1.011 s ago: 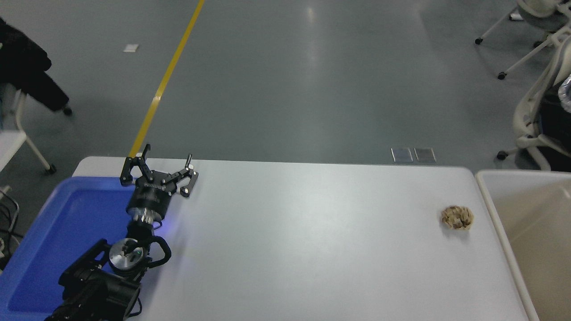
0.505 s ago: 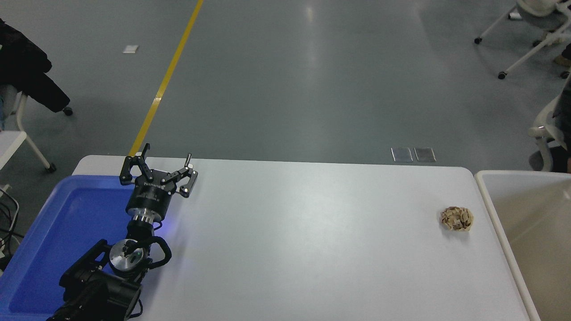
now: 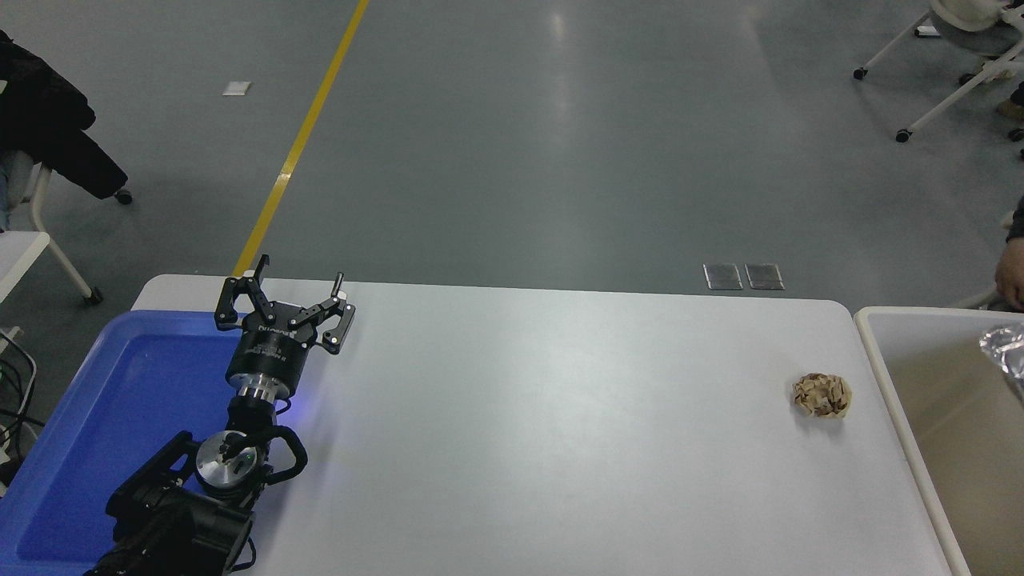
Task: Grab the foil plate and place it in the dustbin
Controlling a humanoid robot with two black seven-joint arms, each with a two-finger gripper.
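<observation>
Head view, single frame logged. My landmark for everything below is the white table (image 3: 512, 416).

Left arm comes in at the table's near-left corner. Its left gripper (image 3: 296, 292) reaches toward the table's far-left edge, sitting over the boundary between the table top and the blue tray (image 3: 88, 424) that covers the table's left end. I read the fingers as spread wide, with nothing between them. A small blue glow shows on the table surface just right of the wrist.

Right arm and its gripper: I cannot see them anywhere.

Foil plate (image 3: 1008, 352): only a crinkled silver corner of it shows, cut off by the right border, off the table's right end. It lies within the outline of the dustbin (image 3: 888, 384), near the bin's far side. Whether it rests on the bin's floor or is held above it, I cannot tell; whatever might support it lies beyond the border.

Dustbin stands against the table's right end, its white rim running alongside the table edge, beige interior visible.

Brown crumpled paper ball (image 3: 822, 395) sits on the table near its right end, just beside the dustbin rim but not touching it.

A person's hand (image 3: 1010, 274) shows at the right border, beyond the table's far-right corner and above the bin's far rim. It is apart from the foil.
</observation>
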